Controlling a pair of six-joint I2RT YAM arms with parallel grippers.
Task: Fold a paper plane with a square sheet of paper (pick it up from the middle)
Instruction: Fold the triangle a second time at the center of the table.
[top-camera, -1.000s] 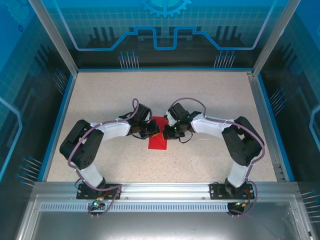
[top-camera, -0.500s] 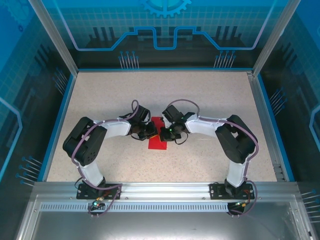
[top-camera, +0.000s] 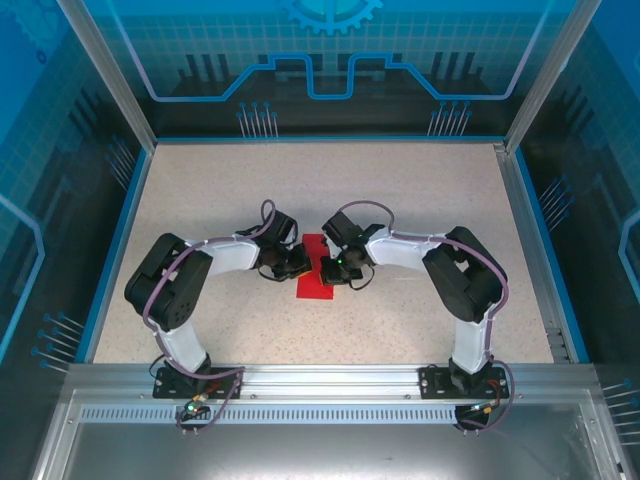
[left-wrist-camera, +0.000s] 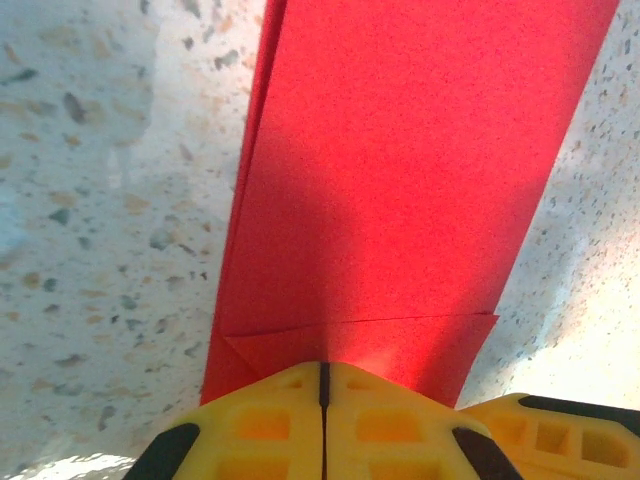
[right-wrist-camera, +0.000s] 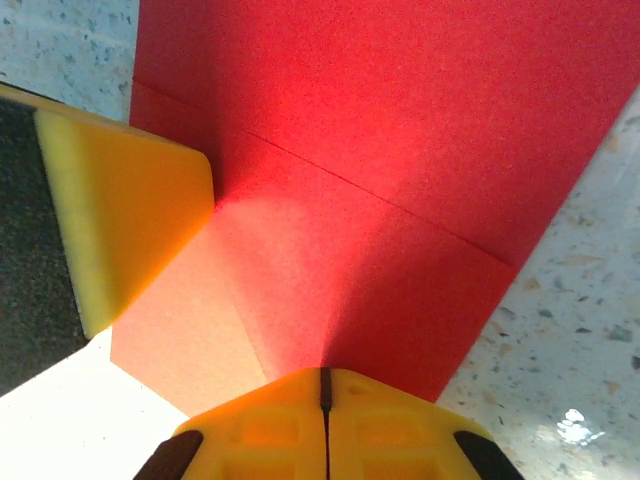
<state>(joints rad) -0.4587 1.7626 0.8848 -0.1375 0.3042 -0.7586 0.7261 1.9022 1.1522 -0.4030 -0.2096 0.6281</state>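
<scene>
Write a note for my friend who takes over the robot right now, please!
The left hand is shut, its tips down at the red paper.
The right hand is shut too, tips at the same paper, close beside the left hand.
The red paper lies on the table, between the two arms.
Done: it is folded into a narrower, layered strip with creases showing.
Left: no pointed nose or wings yet, so more folds are needed.

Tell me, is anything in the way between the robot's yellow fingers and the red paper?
No, nothing visible is. The left gripper and the right gripper, both shut, are right up against the thin, bright red sheet of paper, which lies partly folded on the speckled table.
</scene>
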